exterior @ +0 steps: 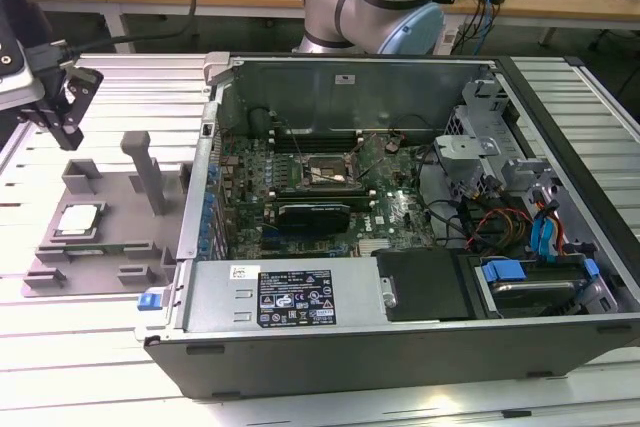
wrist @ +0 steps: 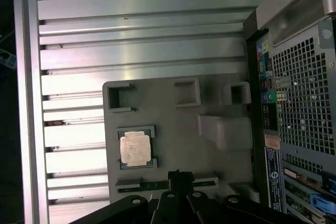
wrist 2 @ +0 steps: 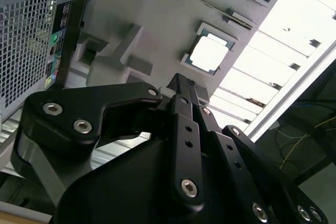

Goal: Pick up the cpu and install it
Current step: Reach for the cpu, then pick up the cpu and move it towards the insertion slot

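**CPU SEATED IN TRAY; GRIPPER ABOVE, EMPTY**

The gripper point(wrist 2: 181, 84) hangs over the grey tray point(exterior: 115, 199) with its fingers drawn together, holding nothing. The cpu point(exterior: 78, 219) lies flat in a tray recess near the bench point(exterior: 80, 347) edge at the exterior view's left. It is below the gripper and nearer the bench's front edge. It is square, with no long axis. The tray's upright post point(exterior: 146, 172) and the computer case point(exterior: 400, 347) stand aside, not between.
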Action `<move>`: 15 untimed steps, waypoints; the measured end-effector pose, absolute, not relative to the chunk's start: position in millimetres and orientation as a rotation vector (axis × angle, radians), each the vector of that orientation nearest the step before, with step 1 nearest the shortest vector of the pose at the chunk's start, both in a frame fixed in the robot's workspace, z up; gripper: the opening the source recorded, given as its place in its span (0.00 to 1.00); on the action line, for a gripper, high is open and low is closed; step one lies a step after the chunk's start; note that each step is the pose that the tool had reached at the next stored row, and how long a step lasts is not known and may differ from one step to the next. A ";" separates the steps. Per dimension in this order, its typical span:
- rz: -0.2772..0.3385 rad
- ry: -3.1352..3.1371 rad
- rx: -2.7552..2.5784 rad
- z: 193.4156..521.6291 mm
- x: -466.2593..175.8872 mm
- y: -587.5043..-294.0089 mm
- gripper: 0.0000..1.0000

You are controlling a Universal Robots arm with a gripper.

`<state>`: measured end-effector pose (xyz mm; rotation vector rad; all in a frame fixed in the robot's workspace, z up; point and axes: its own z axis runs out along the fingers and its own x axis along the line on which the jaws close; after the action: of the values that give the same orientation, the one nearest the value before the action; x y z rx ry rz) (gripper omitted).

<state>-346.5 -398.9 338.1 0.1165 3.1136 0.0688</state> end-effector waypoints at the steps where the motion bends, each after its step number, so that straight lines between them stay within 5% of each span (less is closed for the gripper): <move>1: 0.069 3.114 0.117 337.1 -347.3 -398.9 0.11; 15: 0.069 3.114 0.117 331.2 -350.8 -398.8 0.11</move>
<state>-350.8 -398.8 331.2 0.1168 3.1136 0.0688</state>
